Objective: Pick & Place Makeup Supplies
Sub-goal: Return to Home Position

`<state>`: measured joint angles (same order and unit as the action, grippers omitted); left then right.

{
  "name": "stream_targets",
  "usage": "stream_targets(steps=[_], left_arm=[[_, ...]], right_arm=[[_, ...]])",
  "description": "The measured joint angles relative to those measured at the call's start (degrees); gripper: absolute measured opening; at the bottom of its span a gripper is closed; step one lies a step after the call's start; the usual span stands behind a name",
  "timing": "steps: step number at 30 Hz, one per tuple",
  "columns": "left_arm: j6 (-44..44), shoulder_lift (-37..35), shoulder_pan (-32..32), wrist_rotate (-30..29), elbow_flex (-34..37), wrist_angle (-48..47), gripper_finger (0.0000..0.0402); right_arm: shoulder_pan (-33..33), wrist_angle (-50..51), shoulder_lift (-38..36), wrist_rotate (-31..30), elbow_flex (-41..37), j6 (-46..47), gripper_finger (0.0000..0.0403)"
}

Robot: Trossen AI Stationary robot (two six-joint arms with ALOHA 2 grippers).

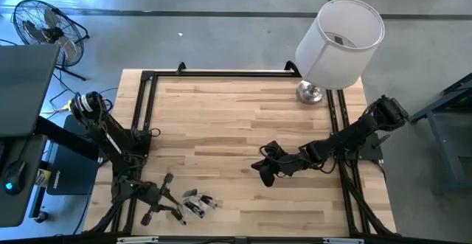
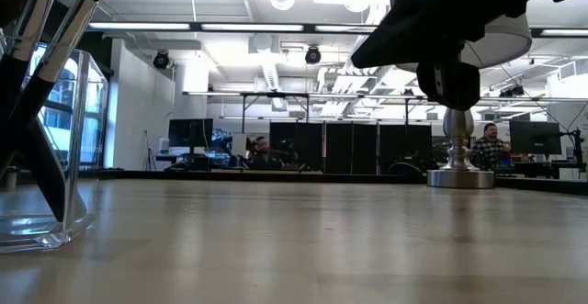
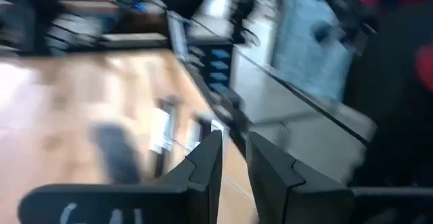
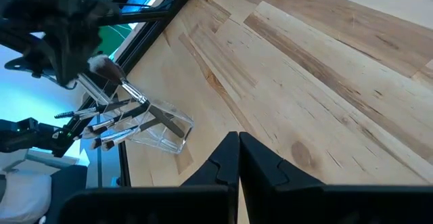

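Several thin makeup brushes with dark handles stand leaning in a clear container near the table's front edge, left of centre. In the right wrist view the brushes stick out of the container, one with a fluffy head. My left gripper is just left of them. Its wrist view is blurred and shows a narrow gap between the fingers with nothing in it. My right gripper is shut and empty above the table's middle right.
A lamp with a white shade stands on a metal base at the far right. A black frame runs around the table's edges. Bare wood lies between the arms. People sit at desks in the room behind.
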<state>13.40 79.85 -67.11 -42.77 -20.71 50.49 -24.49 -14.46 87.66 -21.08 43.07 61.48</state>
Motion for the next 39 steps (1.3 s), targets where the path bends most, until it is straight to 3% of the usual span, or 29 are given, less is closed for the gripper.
stream_targets(steps=[4, 7, 11, 16, 23, 31, 39], left_arm=[[-2.69, -5.09, 0.02, -6.05, -0.02, -1.79, 0.004], [-5.71, -10.11, 1.11, -7.39, -0.02, -5.94, 0.0008], [-5.46, -16.95, 6.03, -7.18, -0.02, -13.12, 0.0009], [-4.86, -22.95, 16.66, 3.87, -0.04, -22.6, 0.0002], [-4.09, -23.47, 37.61, 24.71, -0.04, -25.8, 0.0001], [-6.14, -24.25, 54.94, 29.59, -0.04, -24.04, 0.0], [-5.58, -24.32, 64.75, 33.21, -0.04, -23.74, 0.0]], right_arm=[[0.0, 0.02, 0.0, -0.49, 0.0, -0.92, 0.0002], [0.03, 0.02, 0.0, -1.05, 0.0, -1.93, 0.0004], [0.13, 0.04, 0.0, -1.09, 0.0, -4.07, 0.0001], [0.13, 0.17, 0.0, -1.07, 0.0, -10.15, 0.0004], [0.15, 0.24, 0.0, -2.28, 0.0, -20.99, 0.0003], [1.11, 1.18, 0.0, -7.92, -0.04, -29.49, 0.0002], [6.88, 2.19, 0.0, 0.54, -0.04, -41.15, 0.0002]])
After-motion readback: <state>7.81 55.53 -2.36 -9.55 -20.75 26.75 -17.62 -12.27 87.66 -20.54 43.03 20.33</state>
